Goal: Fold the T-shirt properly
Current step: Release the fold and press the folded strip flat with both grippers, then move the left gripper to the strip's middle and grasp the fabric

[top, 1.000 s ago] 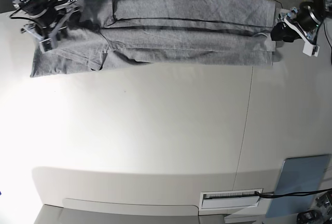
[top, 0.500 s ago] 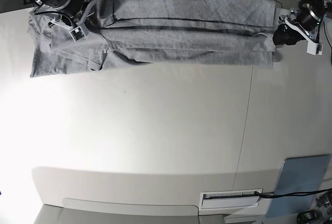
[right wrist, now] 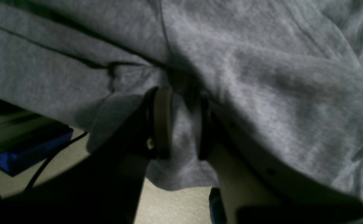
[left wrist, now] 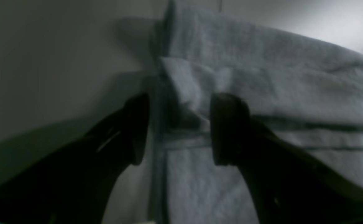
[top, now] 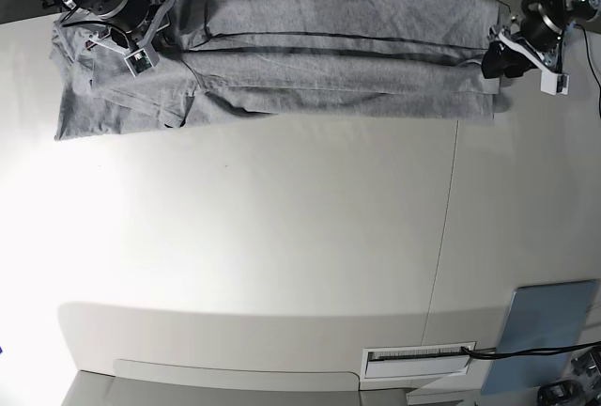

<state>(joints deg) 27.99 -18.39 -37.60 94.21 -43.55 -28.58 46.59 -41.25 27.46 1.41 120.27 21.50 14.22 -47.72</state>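
Now the T-shirt (top: 319, 58) lies folded into a long band along the far edge of the table (top: 282, 237). At one end the right gripper (right wrist: 181, 124) hovers over the grey cloth with nothing between its fingers — at the other, the left gripper (left wrist: 178, 130) stands spread wide, straddling the shirt's edge without clamping it.

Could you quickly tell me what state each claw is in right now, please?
Left claw: open, straddling the edge of the T-shirt, not yet closed on it.
Right claw: slightly open and empty, above the T-shirt.
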